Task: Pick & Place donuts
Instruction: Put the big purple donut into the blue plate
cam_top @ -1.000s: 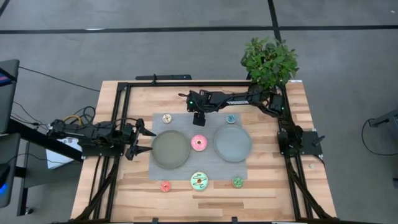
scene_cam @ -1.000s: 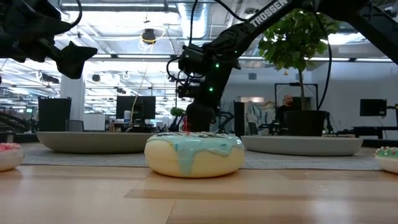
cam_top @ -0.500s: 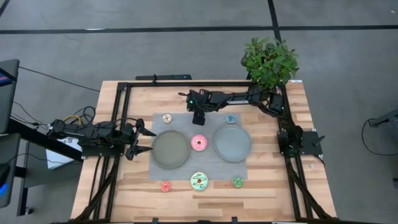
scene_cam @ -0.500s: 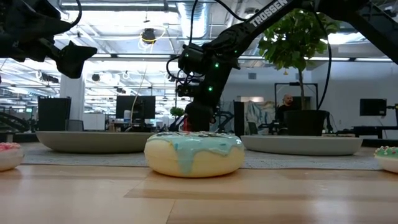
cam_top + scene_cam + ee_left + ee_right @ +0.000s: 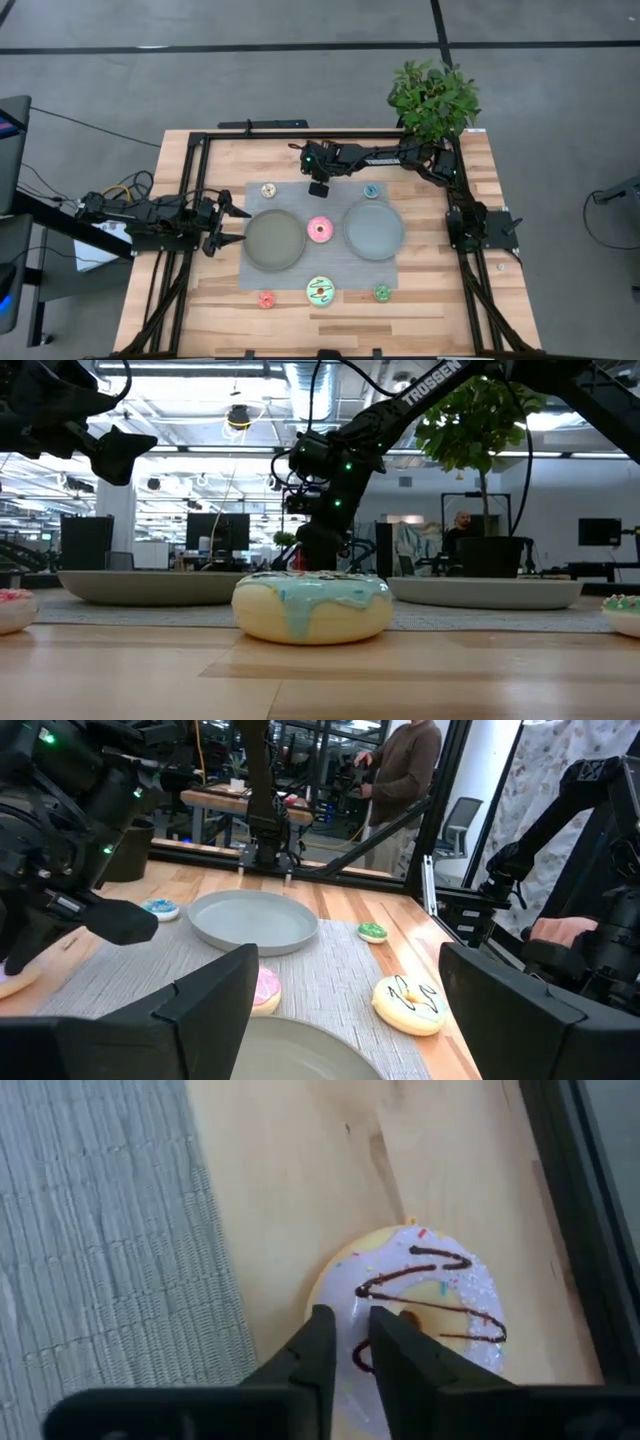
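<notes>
right jaws (image 5: pixel 345 1330): narrow, empty, lilac donut (image 5: pixel 425 1295) on surface | left jaws (image 5: pixel 232 225): wide, empty

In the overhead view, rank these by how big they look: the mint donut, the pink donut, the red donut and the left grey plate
1. left grey plate
2. mint donut
3. pink donut, a little smaller than the mint one
4. red donut

bare wood open along table (image 5: pixel 200 300) front edge, two grey plates (image 5: pixel 274 239) and pink donut (image 5: pixel 320 229) filling the mat middle, potted plant (image 5: pixel 433 97) blocking far right corner
</notes>
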Available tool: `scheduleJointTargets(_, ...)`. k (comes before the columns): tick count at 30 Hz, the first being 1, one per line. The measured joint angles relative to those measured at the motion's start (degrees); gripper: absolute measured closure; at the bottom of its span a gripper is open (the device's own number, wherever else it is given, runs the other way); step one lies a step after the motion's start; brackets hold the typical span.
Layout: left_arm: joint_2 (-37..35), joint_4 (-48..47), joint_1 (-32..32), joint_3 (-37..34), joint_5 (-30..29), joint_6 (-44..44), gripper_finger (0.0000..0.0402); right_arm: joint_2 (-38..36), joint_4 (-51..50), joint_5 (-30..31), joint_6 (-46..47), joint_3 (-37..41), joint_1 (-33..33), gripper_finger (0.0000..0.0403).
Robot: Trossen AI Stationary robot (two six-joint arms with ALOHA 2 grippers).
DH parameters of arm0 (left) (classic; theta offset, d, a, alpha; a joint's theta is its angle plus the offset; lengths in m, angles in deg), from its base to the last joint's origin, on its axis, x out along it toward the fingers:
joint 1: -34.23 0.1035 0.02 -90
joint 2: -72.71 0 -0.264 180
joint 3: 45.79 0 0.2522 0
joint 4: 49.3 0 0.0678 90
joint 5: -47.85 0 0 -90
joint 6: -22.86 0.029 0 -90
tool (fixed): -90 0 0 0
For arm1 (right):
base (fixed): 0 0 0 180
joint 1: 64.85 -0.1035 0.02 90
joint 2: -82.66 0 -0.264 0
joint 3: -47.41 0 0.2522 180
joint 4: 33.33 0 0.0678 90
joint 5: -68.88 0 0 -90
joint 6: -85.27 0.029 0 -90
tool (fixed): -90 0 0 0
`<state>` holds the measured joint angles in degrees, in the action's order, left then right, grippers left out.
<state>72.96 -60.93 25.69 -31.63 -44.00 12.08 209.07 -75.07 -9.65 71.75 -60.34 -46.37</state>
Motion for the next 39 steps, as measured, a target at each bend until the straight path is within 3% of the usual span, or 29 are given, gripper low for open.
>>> scheduleJointTargets(9, 0.0, 0.0, 0.0, 0.0, -0.02, 0.0, 0.0097, 0.0, 0.09, -0.22, 1.05, 0.0, 0.42, 0.0401)
scheduleJointTargets(39, 0.01, -0.04, 0.0, 0.0, -0.06, 0.02, 0.0097, 0.0, -0.79, 0.46, -1.53, 0.0, -0.06, 0.0361)
